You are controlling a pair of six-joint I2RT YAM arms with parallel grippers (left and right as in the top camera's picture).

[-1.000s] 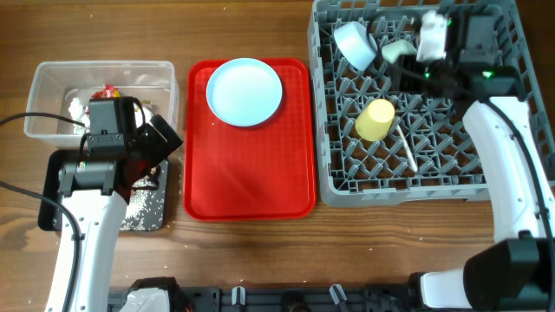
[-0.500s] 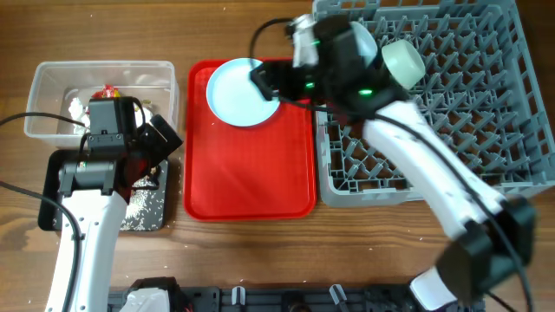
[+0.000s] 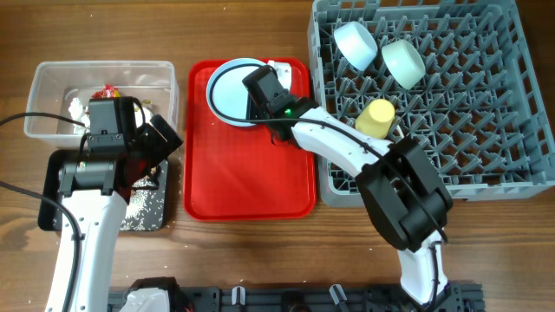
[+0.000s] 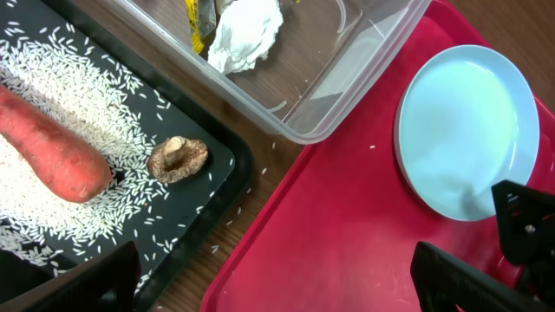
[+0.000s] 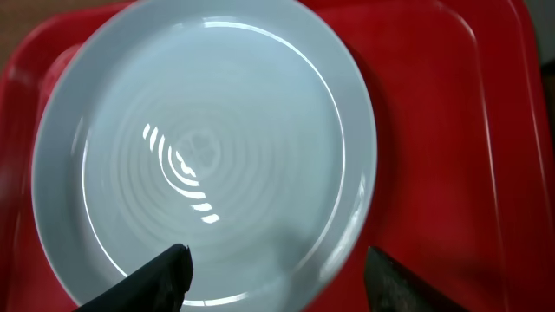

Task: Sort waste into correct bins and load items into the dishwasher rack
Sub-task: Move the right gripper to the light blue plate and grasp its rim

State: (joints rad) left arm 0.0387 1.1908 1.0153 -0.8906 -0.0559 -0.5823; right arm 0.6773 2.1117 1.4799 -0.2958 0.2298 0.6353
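Right wrist view looks straight down on the pale blue plate (image 5: 208,147). The right gripper (image 5: 277,276) hangs over it with the two fingers spread wide and nothing between them. The plate lies flat at the far end of the red tray (image 5: 434,130), and it looks clean and glossy. From overhead, this gripper covers the right part of the plate.

I think the step in hand is to bring this plate to the dishwasher rack (image 3: 416,186). A flat plate gives little to hold. So the gripper should probably come down with one finger outside the rim and one inside, pinch the rim firmly and lift slowly, because the smooth surface may slip. After that the plate should stand upright between the pegs, in the free part to the right of the two bowls (image 3: 355,43) and the yellow cup (image 3: 375,119).

The left gripper (image 4: 277,290) is also spread and empty, above the place where the black tray (image 4: 221,186) meets the red tray. The carrot (image 4: 52,156), the brown lump (image 4: 178,158) and the rice (image 4: 95,95) lie in the black tray. The tissue (image 4: 247,30) and a yellow wrapper (image 4: 198,17) lie in the clear tub (image 4: 347,95).

Everything stands on a wooden counter (image 3: 260,26). No more of the room is visible.
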